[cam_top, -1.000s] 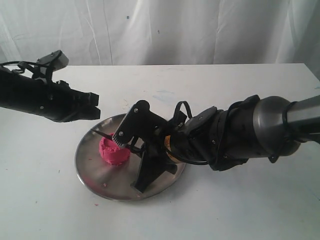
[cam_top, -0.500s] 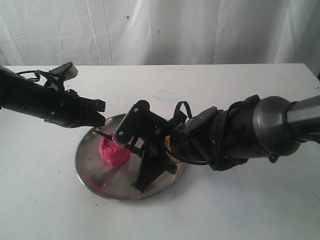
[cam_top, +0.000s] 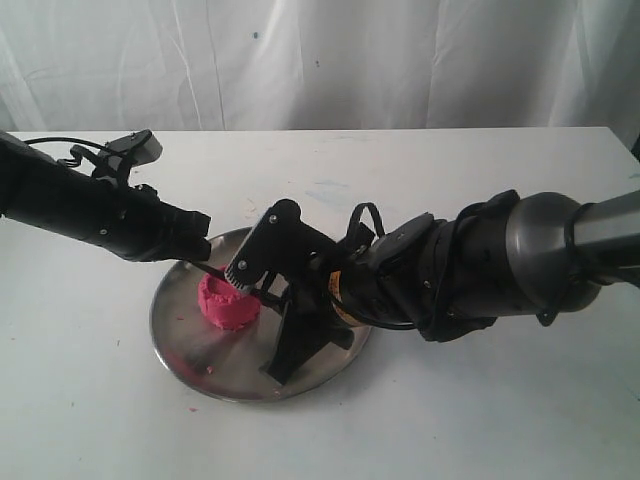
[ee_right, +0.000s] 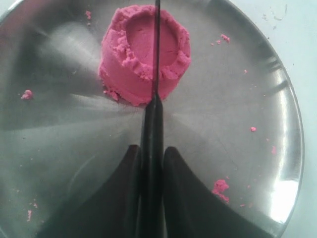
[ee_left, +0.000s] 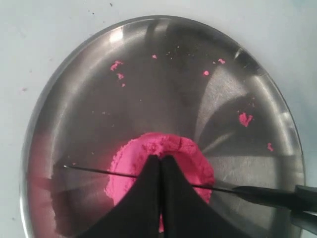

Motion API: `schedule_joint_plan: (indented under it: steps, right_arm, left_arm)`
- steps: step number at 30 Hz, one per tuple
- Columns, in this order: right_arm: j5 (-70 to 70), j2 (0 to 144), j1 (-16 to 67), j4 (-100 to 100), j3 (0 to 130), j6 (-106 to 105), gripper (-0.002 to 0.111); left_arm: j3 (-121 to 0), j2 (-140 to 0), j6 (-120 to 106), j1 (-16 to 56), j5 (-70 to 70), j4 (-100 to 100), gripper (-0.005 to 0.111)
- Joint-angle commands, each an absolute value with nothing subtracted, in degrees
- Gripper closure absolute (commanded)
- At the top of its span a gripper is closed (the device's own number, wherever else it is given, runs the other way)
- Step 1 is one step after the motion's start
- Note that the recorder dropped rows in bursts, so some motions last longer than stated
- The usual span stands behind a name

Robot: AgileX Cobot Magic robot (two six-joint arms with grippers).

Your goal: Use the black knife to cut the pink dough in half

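Catalogued: one round stainless-steel plate [cam_top: 200, 350] on the white surface [cam_top: 450, 430], with a white curtain [cam_top: 400, 60] behind.

Near the plate's middle we find the bright pink dough cylinder [ee_right: 133, 54], uncut, rimmed top up.

The slim black knife [ee_right: 152, 129] lies across that top, blade along the midline. The right arm's jaws are clenched on its handle.

The left arm's jaws, clenched on nothing, hover over the plate's rim near the knife tip and mask part of the dough in their own view.

Small pink crumbs [ee_left: 244, 119] dot the plate.
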State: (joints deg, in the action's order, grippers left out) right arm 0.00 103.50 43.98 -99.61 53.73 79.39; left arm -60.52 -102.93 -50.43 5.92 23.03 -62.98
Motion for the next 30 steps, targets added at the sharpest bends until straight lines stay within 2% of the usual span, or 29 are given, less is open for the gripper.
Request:
schedule_joint_plan:
  steps: [1, 30]
  right_arm:
    - [0.0, 103.5, 44.1, -99.9, 54.1, 79.8, 0.108]
    - [-2.0, 103.5, 44.1, -99.9, 54.0, 79.9, 0.108]
  left_arm:
    - [-60.7, -102.8, -51.2, 6.1, 24.1, -62.0, 0.106]
    - [-60.7, -108.4, -52.9, 6.1, 20.1, -62.0, 0.106]
